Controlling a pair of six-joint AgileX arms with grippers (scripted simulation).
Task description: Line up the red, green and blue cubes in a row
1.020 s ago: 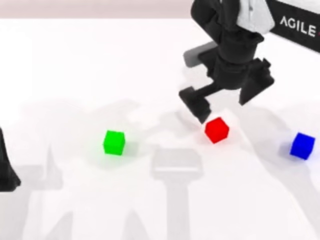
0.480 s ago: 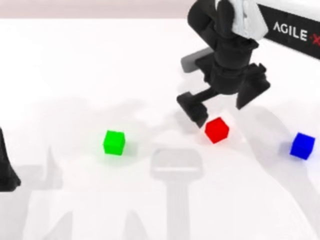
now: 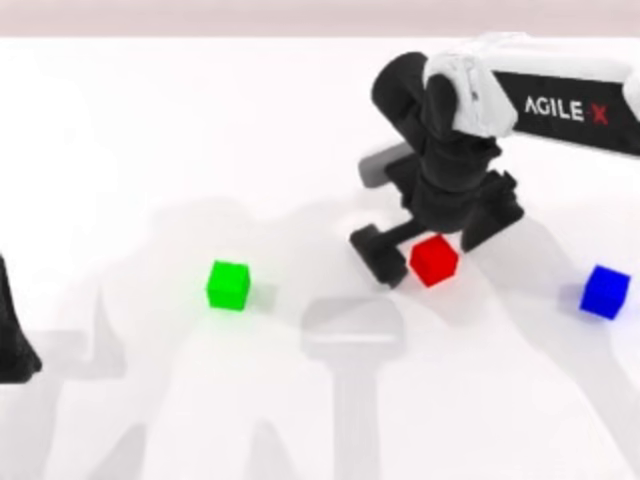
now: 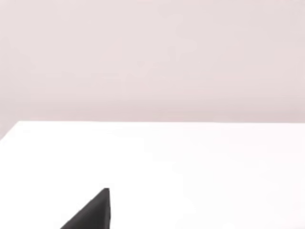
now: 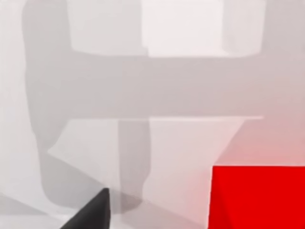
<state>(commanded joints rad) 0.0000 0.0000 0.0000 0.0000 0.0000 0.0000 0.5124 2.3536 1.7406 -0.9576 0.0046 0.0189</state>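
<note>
The white table point(image 3: 150, 130) takes up nearly everything, with three little cubes strung loosely across its middle. The right arm point(image 3: 560, 105) reaches in from about two o'clock, its gripper point(image 3: 425, 250) low over the red cube point(image 3: 434, 260) with the fingers spread wide, one finger point(image 3: 378, 256) just beside the cube at its nine o'clock and the other behind it toward two o'clock. To my eye they straddle the cube that way to close on it; nothing is gripped yet. The left arm point(image 3: 14, 340) sits parked at the table's nine o'clock edge; I cannot tell whether its fingers are apart.

The red cube lies just right of centre, the green cube point(image 3: 228, 285) well apart at its nine o'clock, the blue cube point(image 3: 604, 292) far off at three o'clock. All three are plain, bright and sharp-edged. They already lie roughly in a line, though widely and unevenly spaced.
</note>
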